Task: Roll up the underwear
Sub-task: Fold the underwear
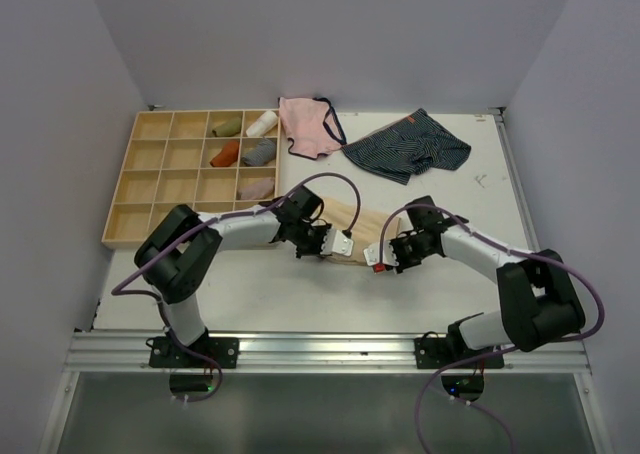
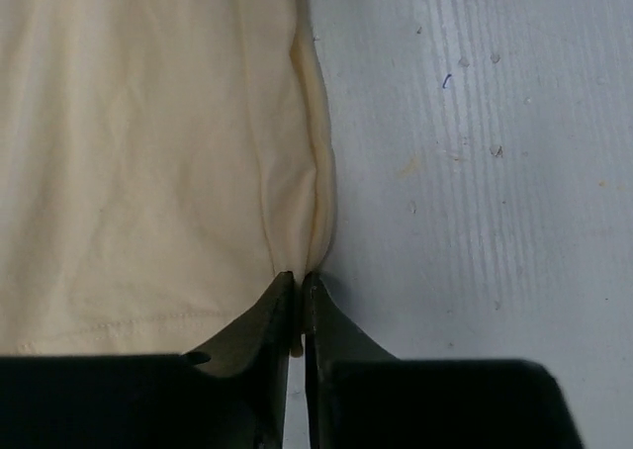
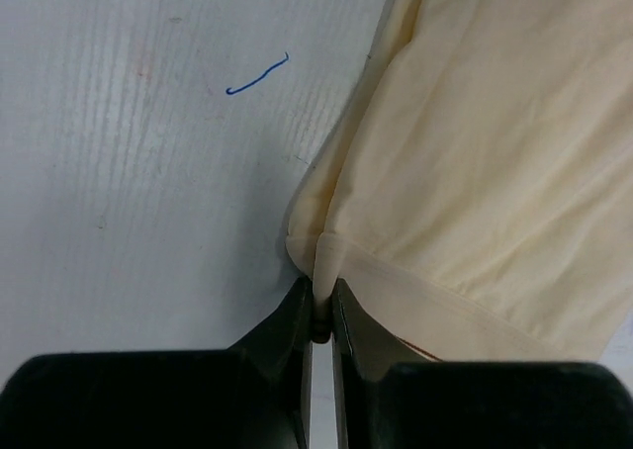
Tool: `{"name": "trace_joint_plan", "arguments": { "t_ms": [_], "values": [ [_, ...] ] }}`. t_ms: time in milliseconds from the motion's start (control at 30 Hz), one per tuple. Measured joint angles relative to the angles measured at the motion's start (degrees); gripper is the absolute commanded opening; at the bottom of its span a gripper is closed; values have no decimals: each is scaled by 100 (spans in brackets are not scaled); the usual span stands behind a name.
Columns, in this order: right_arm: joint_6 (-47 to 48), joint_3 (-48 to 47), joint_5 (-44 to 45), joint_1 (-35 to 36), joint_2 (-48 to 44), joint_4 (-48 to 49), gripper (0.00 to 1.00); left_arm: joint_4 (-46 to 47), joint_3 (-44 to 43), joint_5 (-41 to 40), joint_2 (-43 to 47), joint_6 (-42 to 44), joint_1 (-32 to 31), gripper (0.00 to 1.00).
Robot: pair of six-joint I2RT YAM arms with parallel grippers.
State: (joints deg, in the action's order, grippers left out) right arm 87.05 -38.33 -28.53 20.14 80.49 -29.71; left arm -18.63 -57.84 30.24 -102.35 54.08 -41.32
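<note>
The pale peach-beige underwear [image 1: 356, 229] lies flat on the white table between my two grippers. My left gripper [image 1: 336, 244] is shut on its near left corner; in the left wrist view [image 2: 298, 283] the jaws pinch the cloth's folded edge [image 2: 318, 192]. My right gripper [image 1: 385, 256] is shut on the near right corner; in the right wrist view [image 3: 320, 289] a fold of the hem [image 3: 326, 256] is clamped between the jaws. The rest of the cloth [image 3: 495, 152] spreads away from the fingers.
A wooden divided tray [image 1: 150, 189] at the back left holds several rolled garments. A pink pair with dark trim [image 1: 308, 126] and a navy striped pair [image 1: 410, 146] lie at the back. Blue pen marks [image 3: 257, 76] dot the table.
</note>
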Motion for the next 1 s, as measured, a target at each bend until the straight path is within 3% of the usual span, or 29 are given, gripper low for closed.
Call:
{"name": "trace_joint_plan", "arguments": {
  "t_ms": [67, 567, 800, 1000],
  "values": [
    [-33, -61, -50, 0, -4, -208, 2, -133, -109, 7, -50, 44, 0, 0],
    [-1069, -581, -951, 11, -369, -2166, 0, -1539, -101, 717, 638, -164, 0, 0],
    [-1784, -911, -1416, 9, -243, -2852, 0, -2264, -695, 1095, 614, -385, 50, 0],
    [-2153, -1329, -1770, -92, 240, -3268, 0, -2835, -1526, 1453, 131, -415, 448, 0]
  ]
}}
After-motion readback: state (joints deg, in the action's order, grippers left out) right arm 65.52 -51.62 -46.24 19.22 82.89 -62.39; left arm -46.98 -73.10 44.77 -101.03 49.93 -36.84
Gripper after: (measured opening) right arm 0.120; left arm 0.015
